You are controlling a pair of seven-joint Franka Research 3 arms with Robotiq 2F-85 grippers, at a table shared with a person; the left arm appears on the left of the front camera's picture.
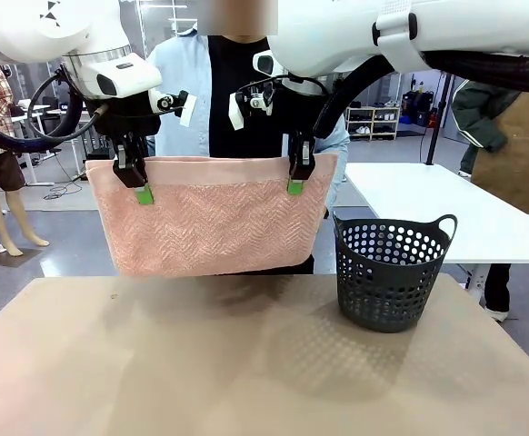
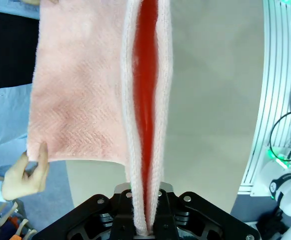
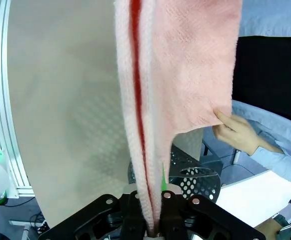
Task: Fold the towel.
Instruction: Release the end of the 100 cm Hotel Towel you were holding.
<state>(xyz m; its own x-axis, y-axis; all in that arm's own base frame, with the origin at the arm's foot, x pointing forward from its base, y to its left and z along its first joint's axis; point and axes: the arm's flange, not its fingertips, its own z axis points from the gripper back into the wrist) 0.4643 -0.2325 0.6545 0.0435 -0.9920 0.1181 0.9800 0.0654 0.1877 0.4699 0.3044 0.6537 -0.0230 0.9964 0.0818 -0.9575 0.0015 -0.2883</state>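
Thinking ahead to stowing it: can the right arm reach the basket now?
Probably yes: the basket stands open, below and beside the right gripper, nothing between, though it's shut on the towel.

tabletop open across left and middle; black basket blocks right side; hanging towel and person's hands behind it close off far edge.
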